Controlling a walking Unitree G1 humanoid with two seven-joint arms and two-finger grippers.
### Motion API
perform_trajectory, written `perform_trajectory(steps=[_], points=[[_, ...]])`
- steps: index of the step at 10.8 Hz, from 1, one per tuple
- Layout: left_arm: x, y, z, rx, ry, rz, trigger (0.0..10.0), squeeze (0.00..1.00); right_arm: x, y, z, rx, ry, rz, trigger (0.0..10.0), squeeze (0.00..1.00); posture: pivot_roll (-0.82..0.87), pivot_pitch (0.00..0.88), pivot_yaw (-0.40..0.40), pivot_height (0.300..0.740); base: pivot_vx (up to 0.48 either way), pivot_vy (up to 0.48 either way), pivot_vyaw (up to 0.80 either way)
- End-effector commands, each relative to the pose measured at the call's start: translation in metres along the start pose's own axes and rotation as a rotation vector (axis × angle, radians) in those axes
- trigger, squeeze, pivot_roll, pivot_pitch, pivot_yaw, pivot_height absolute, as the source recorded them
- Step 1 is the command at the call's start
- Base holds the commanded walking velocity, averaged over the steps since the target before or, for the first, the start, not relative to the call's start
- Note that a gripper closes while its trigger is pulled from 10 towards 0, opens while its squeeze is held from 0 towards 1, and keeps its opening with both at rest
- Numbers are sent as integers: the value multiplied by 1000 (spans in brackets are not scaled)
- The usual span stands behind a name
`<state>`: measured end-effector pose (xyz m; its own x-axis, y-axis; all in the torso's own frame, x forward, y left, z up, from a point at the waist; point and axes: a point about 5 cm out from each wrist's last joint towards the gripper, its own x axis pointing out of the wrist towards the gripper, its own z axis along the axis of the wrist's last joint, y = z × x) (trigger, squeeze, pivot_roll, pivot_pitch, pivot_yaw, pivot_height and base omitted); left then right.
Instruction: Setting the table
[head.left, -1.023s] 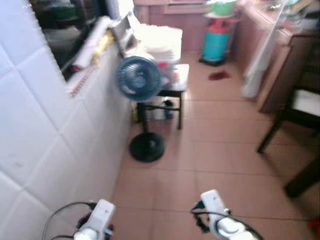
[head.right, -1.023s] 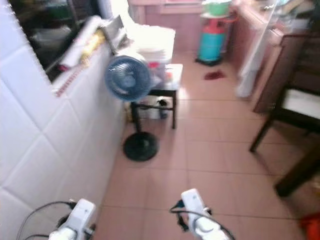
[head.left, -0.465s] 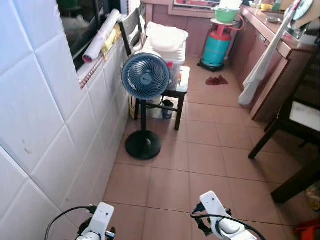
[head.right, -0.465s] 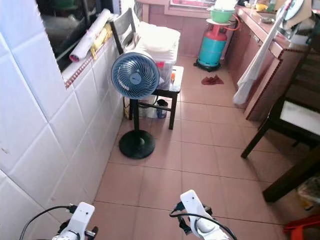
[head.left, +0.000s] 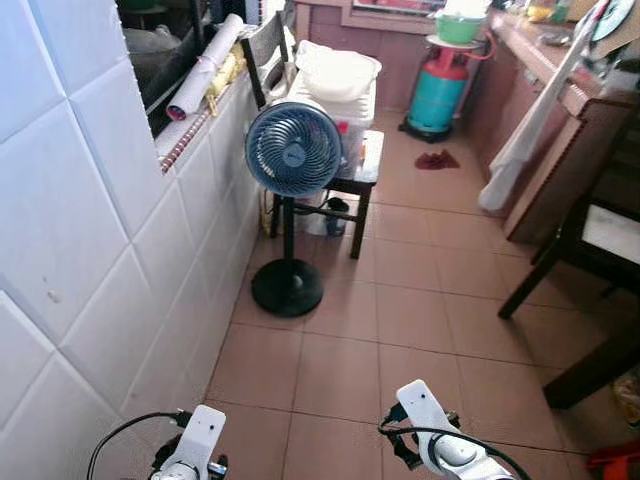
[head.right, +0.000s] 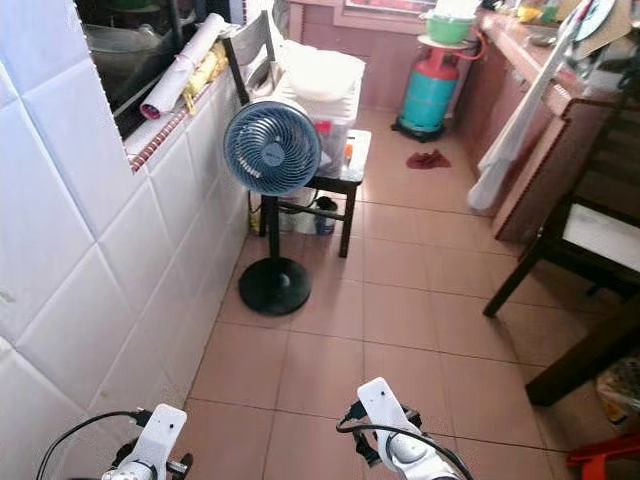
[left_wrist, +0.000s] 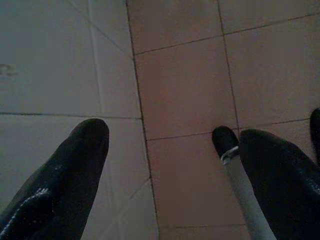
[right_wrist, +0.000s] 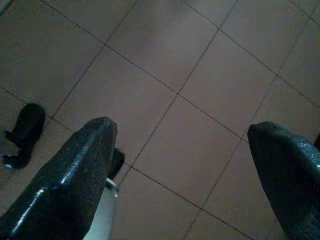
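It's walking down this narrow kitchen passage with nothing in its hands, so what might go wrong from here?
The round blue fan on a black stand stands in the passage by the white tiled wall; brushing it might tip it. The dark wooden chair's leg juts out on the robot's right, a possible snag. Farther on, the dark red rag on the floor may catch a foot. Both hands hang open and idle, left, right.

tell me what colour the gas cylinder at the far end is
Teal with a red top, clearest in the right eye view: gas cylinder.
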<state>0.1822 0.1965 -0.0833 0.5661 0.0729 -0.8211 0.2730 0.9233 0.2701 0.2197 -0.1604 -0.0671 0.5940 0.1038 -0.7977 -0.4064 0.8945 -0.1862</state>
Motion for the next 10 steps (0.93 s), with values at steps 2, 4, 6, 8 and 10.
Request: perform_trajectory(steps=[2,4,6,8,10], points=[[1,2,4,39,-8,-5,10000,0,0,-2,-1,37,21,-18,10000,0,20,0,-17,740,0,0,-384],[1,1,5,64,-11,-16,10000,0,0,-2,-2,57,23,-26,10000,0,6,0,-3,740,0,0,-794],[1,1,7,73,-16,-26,10000,0,0,-3,-2,72,20,-33,10000,0,-15,0,12,740,0,0,-372],[1,-2,8,65,-24,-45,10000,0,0,-6,-2,63,22,-36,10000,0,-18,0,8,740,0,0,0],[1,-3,9,70,-26,-50,10000,0,0,-7,-2,57,28,-38,10000,0,-21,0,3,740,120,0,-203]])
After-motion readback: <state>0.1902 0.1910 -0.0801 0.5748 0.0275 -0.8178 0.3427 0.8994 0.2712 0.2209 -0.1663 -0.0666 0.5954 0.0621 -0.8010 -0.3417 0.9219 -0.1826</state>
